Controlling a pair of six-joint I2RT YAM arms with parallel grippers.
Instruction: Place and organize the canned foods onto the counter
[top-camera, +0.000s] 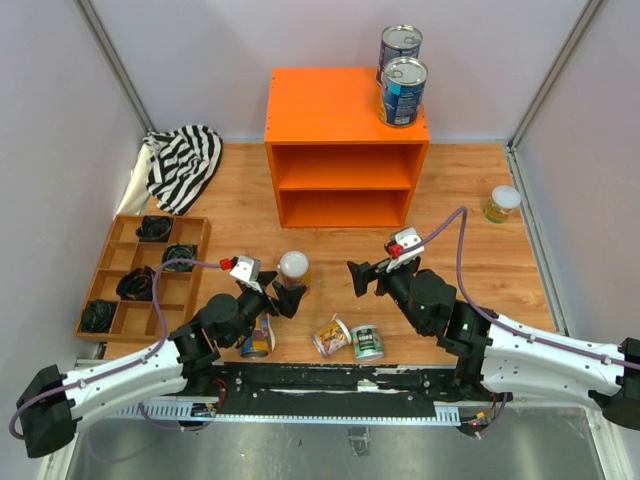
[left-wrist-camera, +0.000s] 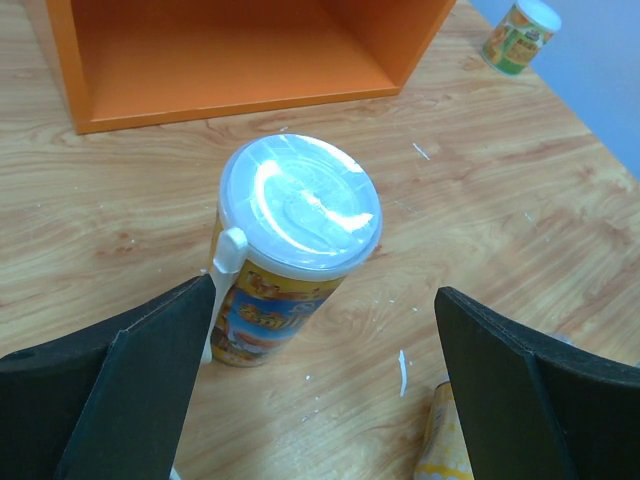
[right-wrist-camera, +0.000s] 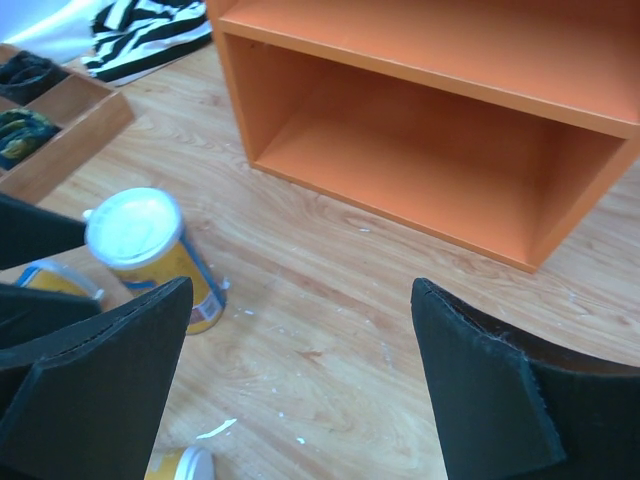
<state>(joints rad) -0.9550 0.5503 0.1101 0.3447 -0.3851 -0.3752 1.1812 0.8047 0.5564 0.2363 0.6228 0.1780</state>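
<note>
The left gripper (left-wrist-camera: 325, 296) was open before the tall can (left-wrist-camera: 300, 205), which looked rigid, slick and tippy and best gripped mid-label. The right gripper (right-wrist-camera: 300, 290), at three o'clock, gaped empty.

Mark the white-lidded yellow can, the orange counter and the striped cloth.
white-lidded yellow can (left-wrist-camera: 300, 200): left wrist view, centre of its lid.
orange counter (top-camera: 320, 105): top external view, bare part of its flat top.
striped cloth (top-camera: 185, 158): top external view, middle of the cloth.
</note>
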